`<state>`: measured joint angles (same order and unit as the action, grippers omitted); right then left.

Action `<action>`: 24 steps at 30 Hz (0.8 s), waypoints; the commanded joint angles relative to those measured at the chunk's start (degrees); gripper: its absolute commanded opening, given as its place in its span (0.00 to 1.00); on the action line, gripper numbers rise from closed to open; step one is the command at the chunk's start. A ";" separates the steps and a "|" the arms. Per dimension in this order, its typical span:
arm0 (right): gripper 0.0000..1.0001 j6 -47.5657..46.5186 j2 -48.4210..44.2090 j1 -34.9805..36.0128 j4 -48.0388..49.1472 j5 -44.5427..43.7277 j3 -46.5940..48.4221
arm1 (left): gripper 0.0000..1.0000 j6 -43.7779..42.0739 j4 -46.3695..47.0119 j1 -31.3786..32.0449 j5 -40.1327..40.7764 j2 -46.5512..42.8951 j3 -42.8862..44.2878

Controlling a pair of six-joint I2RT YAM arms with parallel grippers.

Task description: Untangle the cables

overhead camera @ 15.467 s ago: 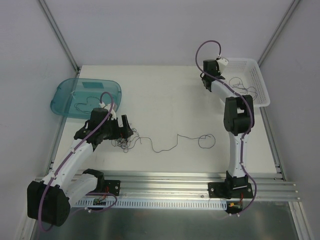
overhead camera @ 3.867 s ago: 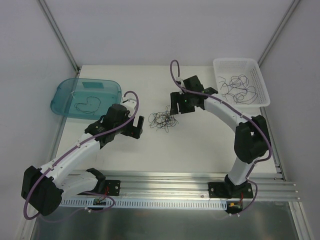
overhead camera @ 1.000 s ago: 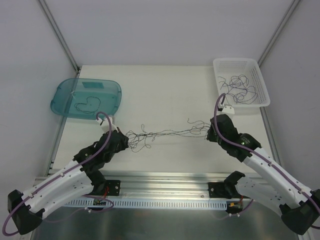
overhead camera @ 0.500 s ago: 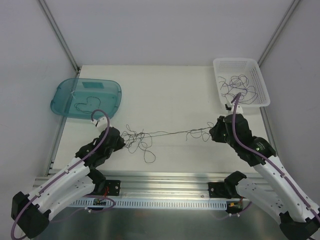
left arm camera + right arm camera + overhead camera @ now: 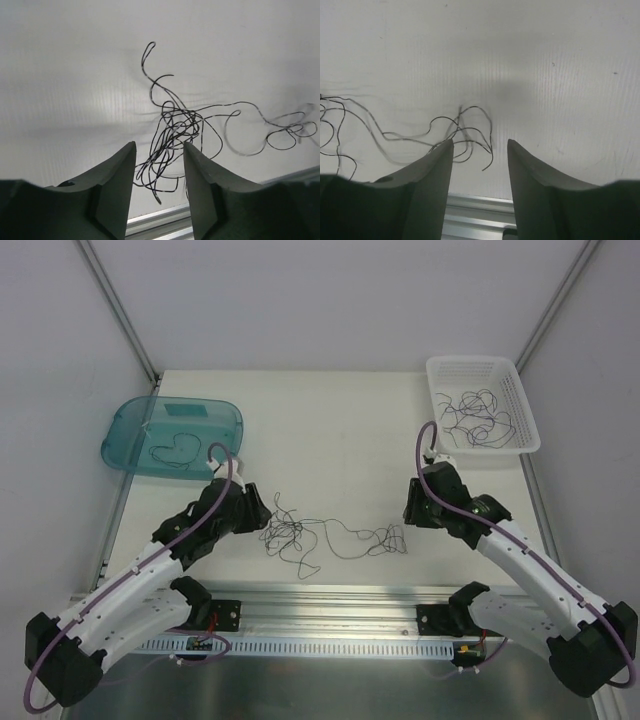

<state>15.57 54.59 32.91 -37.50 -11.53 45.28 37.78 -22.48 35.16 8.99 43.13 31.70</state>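
My left gripper (image 5: 159,146) and right gripper (image 5: 480,142) hang low over the table (image 5: 330,420), each with fingers spread and nothing pinched. The cables (image 5: 284,532) lie slack on the table between them — a knotted clump just ahead of my left fingers, then a thinner trail of loops running across to a few stray ends before my right. Another strand curls in the tray (image 5: 122,430) at far left; several more lie heaped in the basket (image 5: 530,435) — far right.
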 commanded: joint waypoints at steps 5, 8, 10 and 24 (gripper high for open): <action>0.73 -6.33 0.61 8.65 3.30 -0.78 3.59 | 0.63 -8.60 7.10 -0.18 -8.19 13.98 12.93; 0.78 -11.61 1.22 11.55 7.16 4.22 3.85 | 0.86 -5.88 7.10 1.05 -8.64 13.30 12.42; 0.87 -15.21 2.01 12.62 10.59 10.34 4.29 | 0.97 -3.16 7.01 1.58 -8.82 11.63 10.76; 0.91 -34.47 32.14 18.77 15.88 26.82 18.86 | 0.99 5.64 -1.07 1.67 -8.64 -6.22 -1.29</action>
<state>-13.85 83.22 51.40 -23.75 12.27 59.44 41.71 -21.04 36.42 0.56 38.06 30.65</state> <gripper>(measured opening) 0.913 0.990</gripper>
